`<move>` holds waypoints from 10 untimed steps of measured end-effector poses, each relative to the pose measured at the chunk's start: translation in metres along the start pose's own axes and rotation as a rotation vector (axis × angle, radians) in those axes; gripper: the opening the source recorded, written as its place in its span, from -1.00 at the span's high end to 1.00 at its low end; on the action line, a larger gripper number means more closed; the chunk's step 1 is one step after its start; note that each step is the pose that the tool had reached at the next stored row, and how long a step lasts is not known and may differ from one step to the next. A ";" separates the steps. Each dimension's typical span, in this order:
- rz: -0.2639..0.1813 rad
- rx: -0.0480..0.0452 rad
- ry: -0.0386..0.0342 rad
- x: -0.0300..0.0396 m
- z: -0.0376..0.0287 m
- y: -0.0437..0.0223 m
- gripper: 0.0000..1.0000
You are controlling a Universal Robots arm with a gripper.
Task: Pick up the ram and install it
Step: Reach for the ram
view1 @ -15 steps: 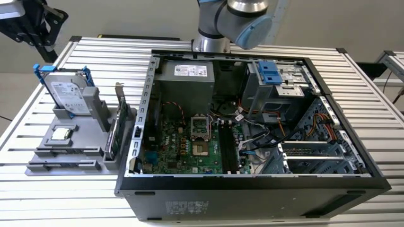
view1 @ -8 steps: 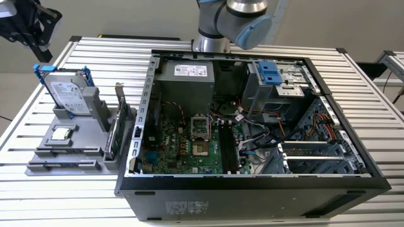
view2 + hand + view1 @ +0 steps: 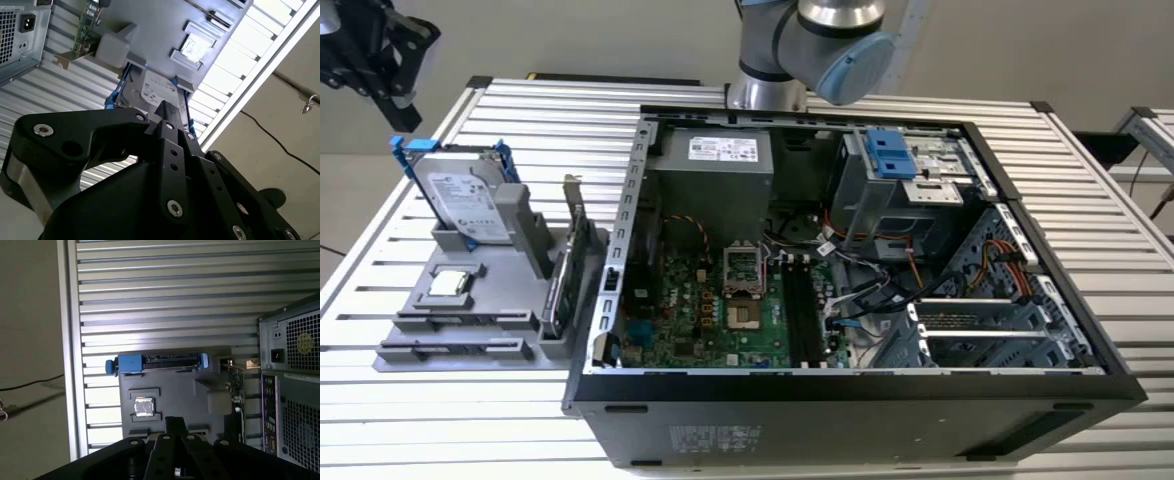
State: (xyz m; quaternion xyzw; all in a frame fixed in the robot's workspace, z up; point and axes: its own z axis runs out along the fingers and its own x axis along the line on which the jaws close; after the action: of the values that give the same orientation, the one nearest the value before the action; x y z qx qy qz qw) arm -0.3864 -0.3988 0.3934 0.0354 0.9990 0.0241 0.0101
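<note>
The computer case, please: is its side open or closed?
Open. In the exterior view the computer case lies with no panel on top, and its motherboard and power supply show inside.

The hand (image 3: 175, 424) hangs in open air over the slatted surface (image 3: 534, 110), which lies bare around the grey holder (image 3: 494, 325). On that holder the upright hard drive (image 3: 454, 195) and the expansion card (image 3: 570, 255), standing on edge beside the case, rise as obstacles. The computer case (image 3: 854, 420) is open on top, leaving its memory slots (image 3: 803, 300) reachable from above, but loose cables (image 3: 861, 290) crowd them on the exterior view's right, and the drive cage (image 3: 894, 185) and power supply (image 3: 720, 170) stand tall behind.
</note>
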 end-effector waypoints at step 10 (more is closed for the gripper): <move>0.000 0.0001 0.0000 0.0020 -0.0001 -0.0022 1.00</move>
State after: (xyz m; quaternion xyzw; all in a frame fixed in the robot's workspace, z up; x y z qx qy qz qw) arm -0.3886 -0.4008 0.3934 0.0354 0.9990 0.0240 0.0101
